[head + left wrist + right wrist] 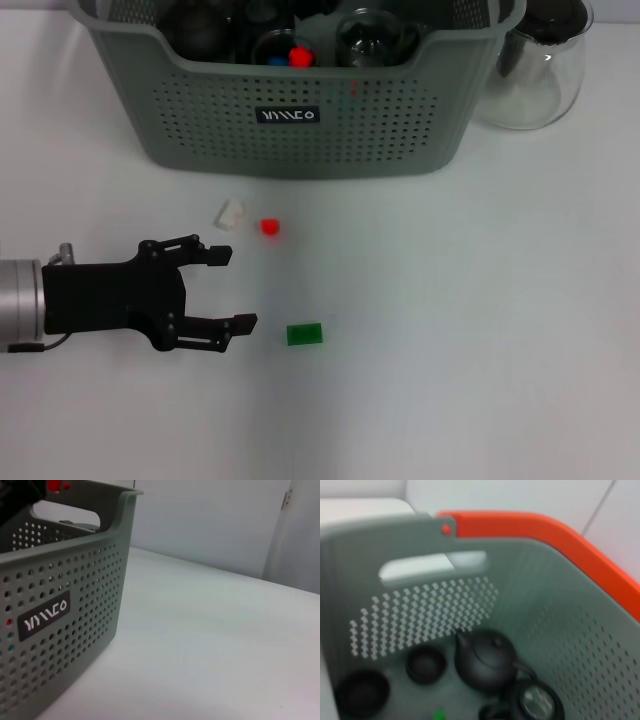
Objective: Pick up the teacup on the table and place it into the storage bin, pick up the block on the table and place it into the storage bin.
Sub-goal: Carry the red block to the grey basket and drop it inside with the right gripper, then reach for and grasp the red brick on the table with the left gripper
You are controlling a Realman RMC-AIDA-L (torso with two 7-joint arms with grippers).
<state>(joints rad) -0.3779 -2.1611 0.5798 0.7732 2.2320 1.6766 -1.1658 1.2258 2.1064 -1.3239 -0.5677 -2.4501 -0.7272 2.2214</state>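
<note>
Low at the table's left edge, the left gripper (222,290) reaches in sideways with its jaws spread and nothing between them. Just beyond its lower fingertip lies the green block (305,334), flat, its long axis running left to right, roughly in line with the reach. A white block (231,213) and a red block (270,227) sit nearer the storage bin (300,125), which stands at the far edge. No teacup remains on the table; dark cups (425,664) show inside the bin. The right gripper is unseen, its wrist camera above the bin, so the left arm looks nearer.

storage bin (300,150): matt perforated plastic | pitcher (535,75): clear glossy glass | table (480,340): smooth white
</note>
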